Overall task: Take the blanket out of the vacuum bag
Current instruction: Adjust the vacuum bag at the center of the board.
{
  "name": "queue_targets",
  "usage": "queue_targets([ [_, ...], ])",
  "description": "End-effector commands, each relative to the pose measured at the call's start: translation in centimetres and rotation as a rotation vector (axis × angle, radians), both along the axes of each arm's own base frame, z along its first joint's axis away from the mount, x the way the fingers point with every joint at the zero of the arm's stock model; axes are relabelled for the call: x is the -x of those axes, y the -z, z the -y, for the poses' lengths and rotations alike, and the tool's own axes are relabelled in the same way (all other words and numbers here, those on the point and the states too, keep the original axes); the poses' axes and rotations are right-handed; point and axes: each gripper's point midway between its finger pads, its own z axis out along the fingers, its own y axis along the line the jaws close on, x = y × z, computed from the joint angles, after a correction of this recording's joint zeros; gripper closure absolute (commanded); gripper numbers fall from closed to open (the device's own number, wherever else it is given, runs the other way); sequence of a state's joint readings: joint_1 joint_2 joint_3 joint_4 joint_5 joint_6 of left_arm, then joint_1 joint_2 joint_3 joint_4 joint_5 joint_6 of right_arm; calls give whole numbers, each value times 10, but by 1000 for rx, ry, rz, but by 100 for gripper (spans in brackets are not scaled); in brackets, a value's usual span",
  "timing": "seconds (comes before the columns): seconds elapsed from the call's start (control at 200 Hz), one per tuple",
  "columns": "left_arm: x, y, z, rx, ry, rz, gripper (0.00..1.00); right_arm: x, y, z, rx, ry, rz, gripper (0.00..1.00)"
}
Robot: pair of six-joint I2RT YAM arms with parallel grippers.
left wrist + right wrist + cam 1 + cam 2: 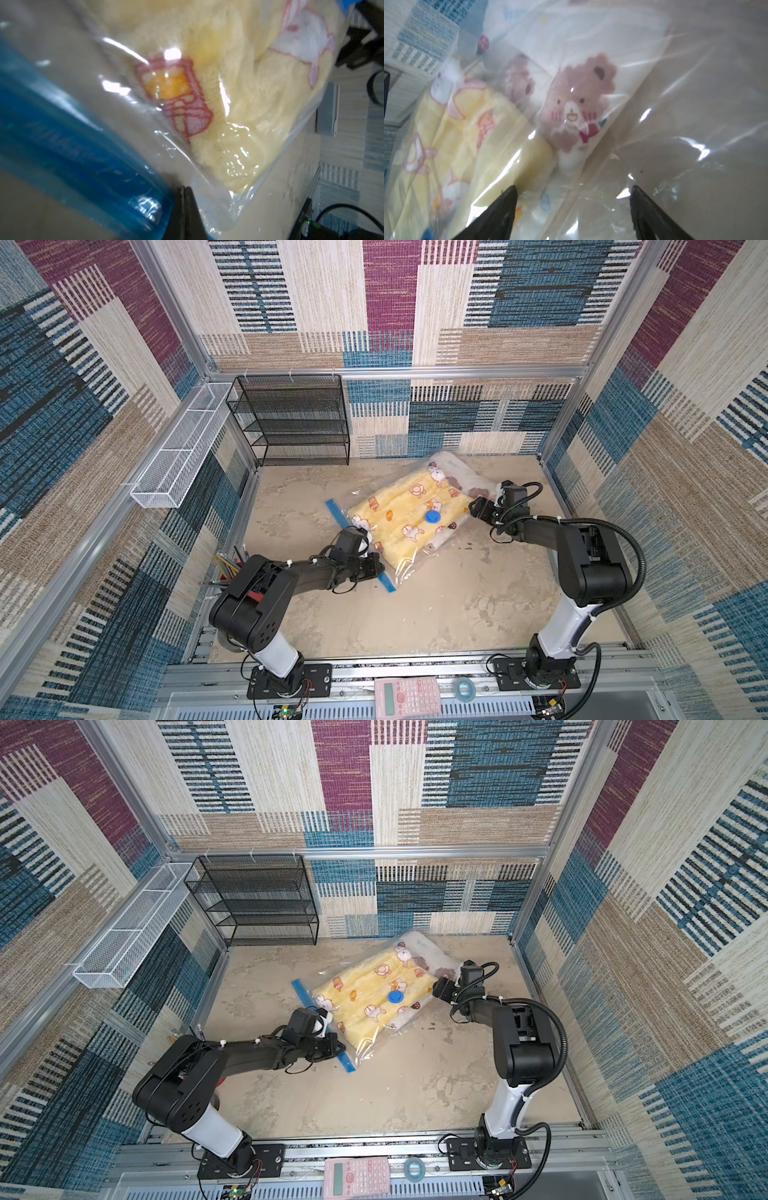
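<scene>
The vacuum bag [409, 566] lies slantwise on the beige table, clear and crinkly, with its round blue valve cap [432, 517] on top. Inside it is the folded blanket [409, 506], yellow and white with cartoon animals. The blue zip strip [336, 510] runs along the bag's near-left edge. My left gripper [375, 563] sits on that strip. In the left wrist view its jaws [185, 189] are pressed together where blue strip [72, 145] meets clear film. My right gripper [478, 508] is at the bag's far right end, its fingers [508, 201] wide open over loose plastic [695, 104] beside the bear print.
A black mesh shelf [291, 418] stands at the back left, with a white wire basket [178, 448] on the left wall. A cup of pencils [227, 564] sits behind my left arm. A pink calculator [407, 697] and a tape roll [463, 689] lie on the front rail.
</scene>
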State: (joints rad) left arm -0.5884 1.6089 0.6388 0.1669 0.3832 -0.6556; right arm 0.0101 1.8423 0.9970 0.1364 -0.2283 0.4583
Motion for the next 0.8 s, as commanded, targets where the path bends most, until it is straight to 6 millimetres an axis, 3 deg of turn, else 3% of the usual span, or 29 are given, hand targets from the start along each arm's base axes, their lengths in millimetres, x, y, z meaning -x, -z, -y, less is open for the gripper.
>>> queue_targets([
  [0.0, 20, -10, 25, -34, 66, 49, 100, -15, -6, -4, -12, -35, 12, 14],
  [0.06, 34, -24, 45, -35, 162, 101, 100, -21, -8, -6, -20, -48, 28, 14],
  [0.135, 43, -43, 52, -108, 242, 168, 89, -26, -13, -12, -35, -79, 46, 14],
  [0.2, 41, -63, 45, -185, 289, 241, 80, -25, -15, -13, -35, -85, 53, 14],
  [0.301, 25, -92, 13, -360, 257, 373, 67, -15, -20, -10, -23, -76, 61, 13],
  [0.361, 6, -108, -10, -492, 197, 460, 49, -6, -24, -5, -12, -46, 64, 13],
  [0.416, -14, -118, -26, -577, 144, 489, 42, 3, -23, -2, -15, -17, 62, 12],
  [0.481, -42, -124, -39, -574, 70, 456, 40, 15, -22, -5, -43, -19, 62, 12],
  [0.571, -83, -119, -41, -484, 27, 388, 38, 28, -20, -18, -106, -47, 56, 12],
  [0.716, -148, -109, -59, -600, -11, 352, 38, 47, -13, -44, -133, -109, 26, 11],
  [0.796, -177, -105, -58, -545, -14, 360, 36, 55, -9, -53, -132, -131, 17, 11],
])
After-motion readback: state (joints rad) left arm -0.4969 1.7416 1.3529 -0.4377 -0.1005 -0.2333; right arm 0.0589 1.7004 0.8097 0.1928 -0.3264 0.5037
